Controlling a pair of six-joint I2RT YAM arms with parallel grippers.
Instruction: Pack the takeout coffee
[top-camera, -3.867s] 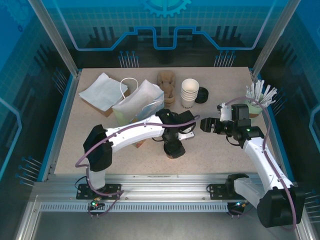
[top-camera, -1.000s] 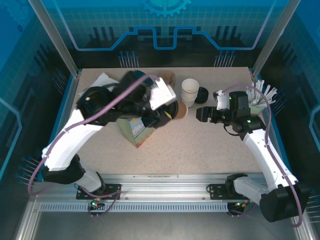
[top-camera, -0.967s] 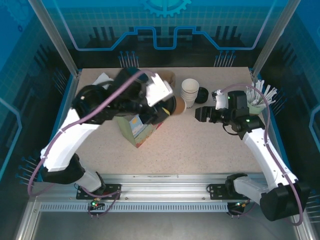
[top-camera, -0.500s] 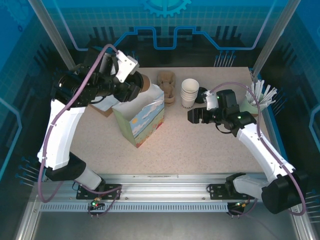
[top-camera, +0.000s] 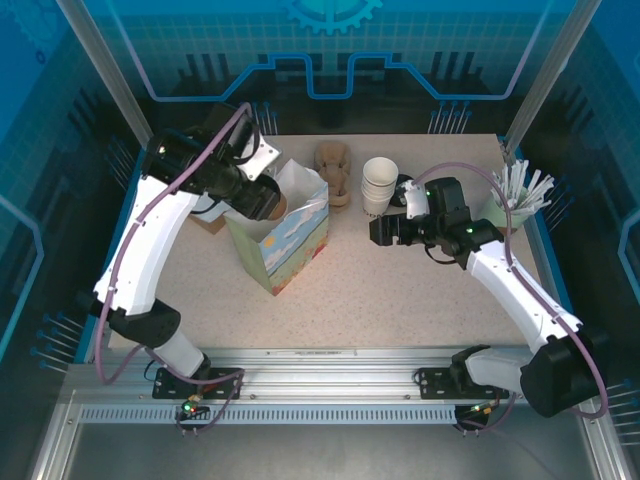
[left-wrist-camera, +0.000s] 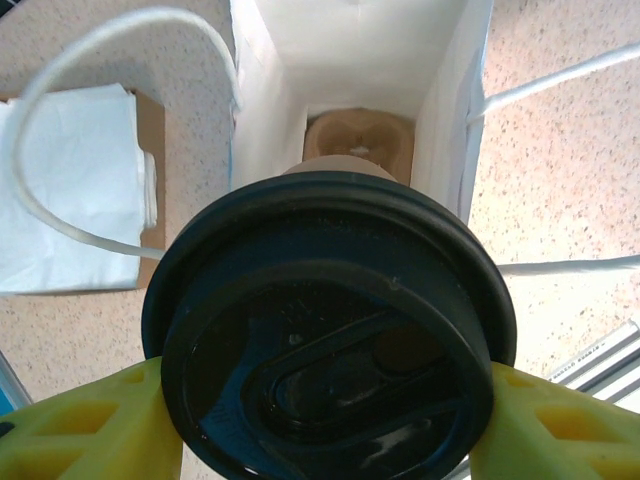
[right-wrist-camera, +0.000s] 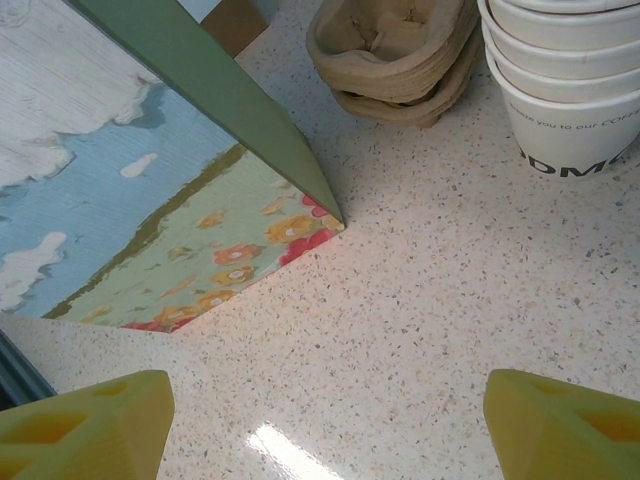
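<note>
**Coffee over bag mouth**

Left gripper (left-wrist-camera: 320, 425) pinches the takeout coffee (left-wrist-camera: 330, 330) just above the open bag (left-wrist-camera: 350, 40). Its lid hides the cup body in wrist view. A brown pulp carrier (left-wrist-camera: 358, 145) sits at bag bottom. Right gripper (right-wrist-camera: 325, 420), fingers spread, is right of the bag. Versus 0.5 s ago: cup came over from behind the bag's rim; right gripper closer.
</note>
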